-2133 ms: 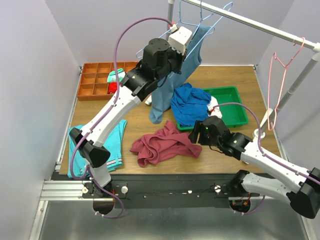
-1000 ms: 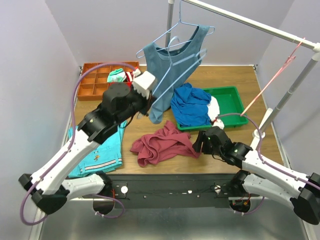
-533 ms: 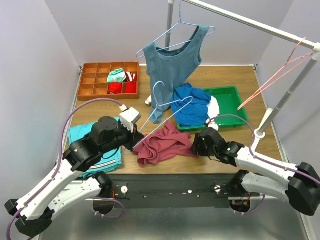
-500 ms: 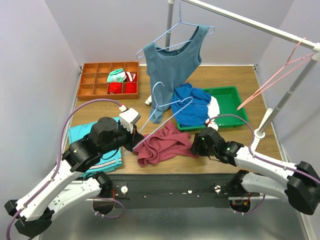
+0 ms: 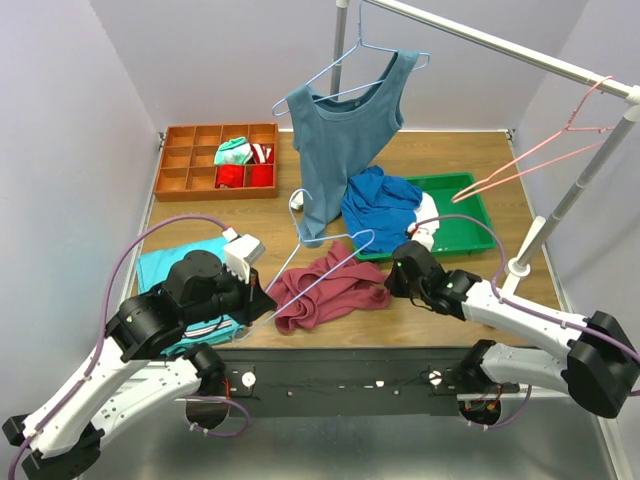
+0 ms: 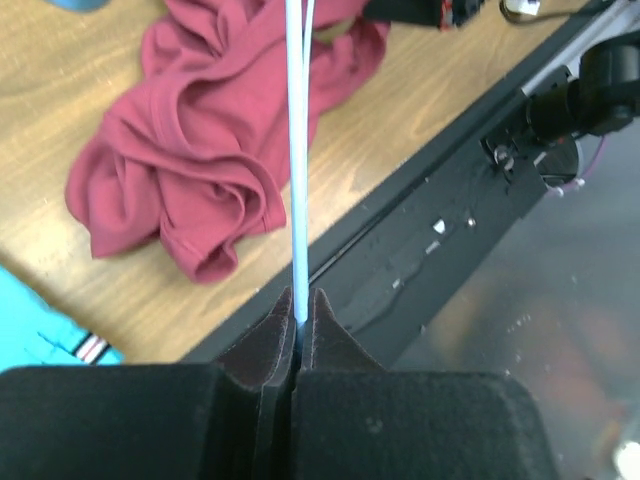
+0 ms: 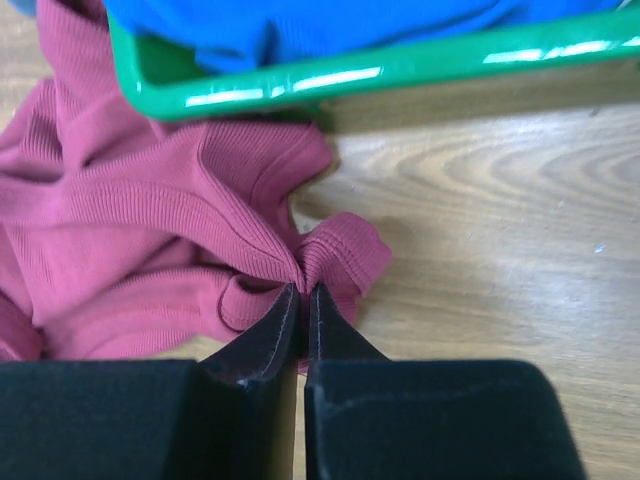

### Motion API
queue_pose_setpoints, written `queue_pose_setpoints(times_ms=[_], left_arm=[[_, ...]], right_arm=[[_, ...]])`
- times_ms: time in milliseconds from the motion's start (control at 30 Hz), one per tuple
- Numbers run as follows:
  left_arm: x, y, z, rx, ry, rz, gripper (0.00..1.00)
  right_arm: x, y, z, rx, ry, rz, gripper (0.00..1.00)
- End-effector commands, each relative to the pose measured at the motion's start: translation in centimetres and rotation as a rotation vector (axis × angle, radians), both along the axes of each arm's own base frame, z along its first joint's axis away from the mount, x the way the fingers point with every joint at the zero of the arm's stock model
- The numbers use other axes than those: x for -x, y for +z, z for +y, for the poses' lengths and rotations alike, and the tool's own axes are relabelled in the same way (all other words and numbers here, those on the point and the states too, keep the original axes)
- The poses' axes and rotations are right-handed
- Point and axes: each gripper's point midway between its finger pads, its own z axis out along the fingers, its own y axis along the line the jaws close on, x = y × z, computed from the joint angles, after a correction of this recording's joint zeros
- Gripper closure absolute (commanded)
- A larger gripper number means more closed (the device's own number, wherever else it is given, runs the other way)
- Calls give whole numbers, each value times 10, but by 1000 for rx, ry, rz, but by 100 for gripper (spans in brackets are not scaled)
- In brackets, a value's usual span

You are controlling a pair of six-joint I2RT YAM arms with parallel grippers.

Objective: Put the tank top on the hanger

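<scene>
Grasps are both made but threading is not begun: left gripper [image 6: 298,310] pinches the hanger [image 6: 296,150] over the crumpled tank top [image 7: 130,220], lying at the surface's [image 5: 460,160] 6 o'clock edge, while right gripper [image 7: 303,290] nips its 3 o'clock fold.

The hanger [image 6: 297,150] and tank top [image 7: 130,230] are cut off by wrist-view edges.

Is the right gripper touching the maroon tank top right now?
Touching. The right wrist view shows the right gripper closed on a bunched fold of the maroon tank top, with the fabric pinched between its fingertips.
</scene>
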Motion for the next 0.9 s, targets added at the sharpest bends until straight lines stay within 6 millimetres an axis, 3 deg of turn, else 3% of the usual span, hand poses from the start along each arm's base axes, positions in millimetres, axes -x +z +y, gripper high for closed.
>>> queue_pose_setpoints(times_ms=[0, 167, 367, 867], left_arm=[[22, -4, 9, -6, -32, 71, 100], [23, -16, 8, -40, -45, 99, 100], [26, -16, 4, -55, -96, 103, 100], [32, -20, 0, -84, -169, 121, 100]], right_arm=[[-15, 11, -12, 88, -70, -42, 88], [-24, 23, -6, 76, -78, -62, 88], [-34, 32, 3, 81, -76, -63, 88], [-40, 50, 2, 100, -91, -84, 88]])
